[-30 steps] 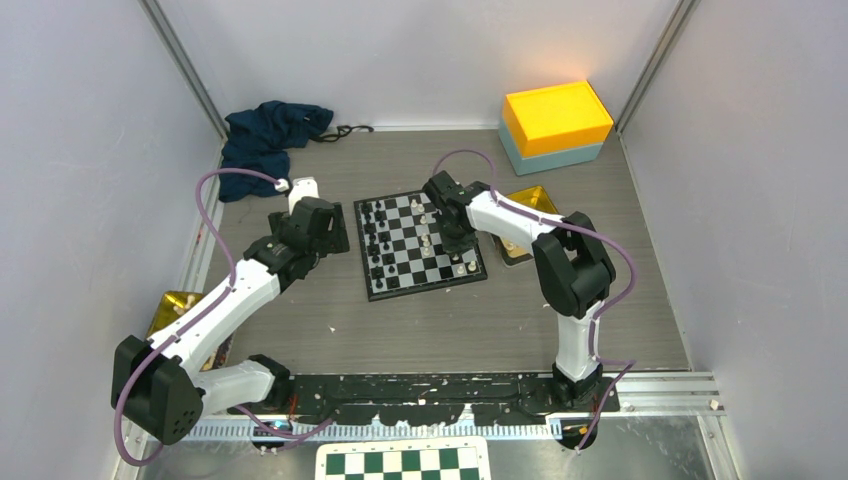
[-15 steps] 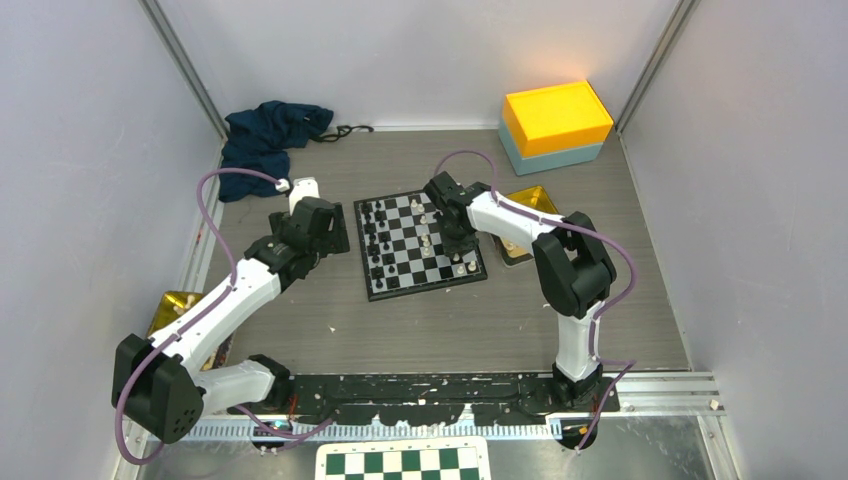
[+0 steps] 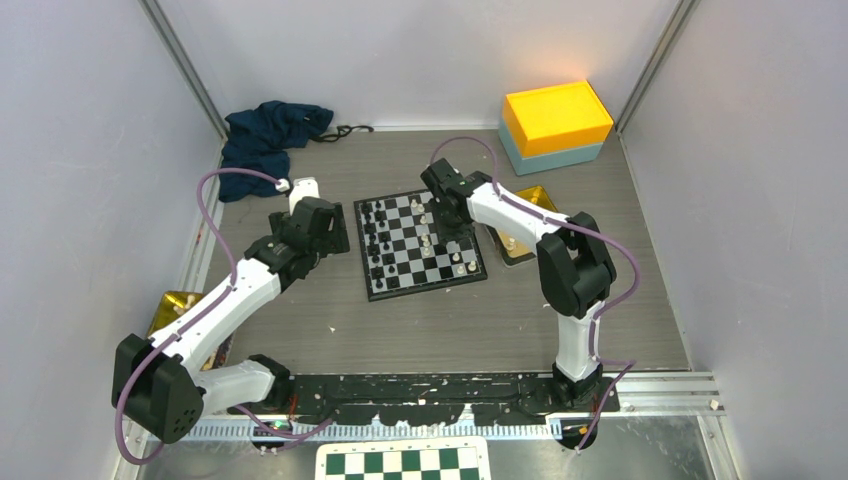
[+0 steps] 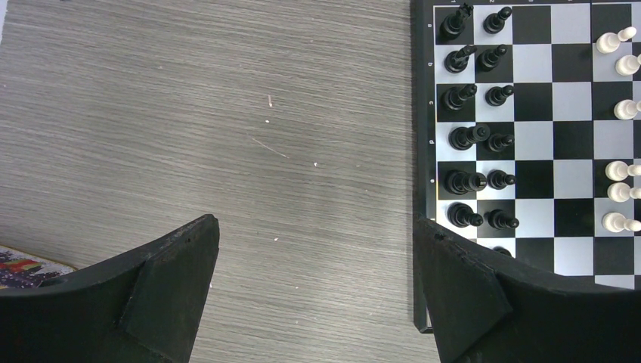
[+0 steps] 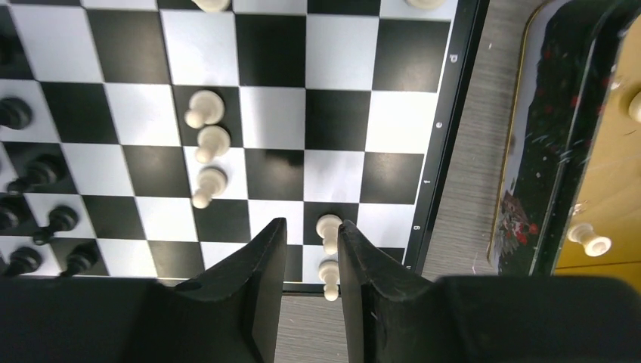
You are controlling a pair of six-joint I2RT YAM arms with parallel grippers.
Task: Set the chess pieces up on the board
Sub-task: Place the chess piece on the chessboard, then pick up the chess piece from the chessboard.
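Board (image 3: pixel 420 245): is being kept at the middle of the worktop (image 3: pixel 420 330), between the two arms.
Black pieces (image 4: pixel 472 136): are being shown in two files along the board's 9 o'clock edge.
White pieces (image 5: pixel 208 144): are being gathered toward the 3 o'clock side, with several squares there being left bare; the setup is judged unfinished.
Right gripper (image 5: pixel 311 249): its fingers are being held slightly parted with nothing clamped. It is being hung over the board's 3 o'clock side, and a white pair (image 5: pixel 329 227) is showing below, in the gap between the fingers.
Left gripper (image 4: pixel 316 257): its fingers are being held wide and empty over bare worktop, just beside the board's 9 o'clock edge.
Tin (image 5: pixel 529 151): is lying at 3 o'clock of the board, with a loose white piece (image 5: pixel 589 240) being kept inside.
Risk, toppling: the white pair is being left directly under the fingers, so a sideways sweep toward the tin could knock it over.
Risk, board shift: a low pass over the rim could nudge the light board and scatter both sides.
Risk, pick: the loose piece is lying near the tin's wall, so a finger could be blocked by the wall and the piece could squirt out.
Risk, left side: a finger closing or dropping at 9 o'clock could clip the outer black file.
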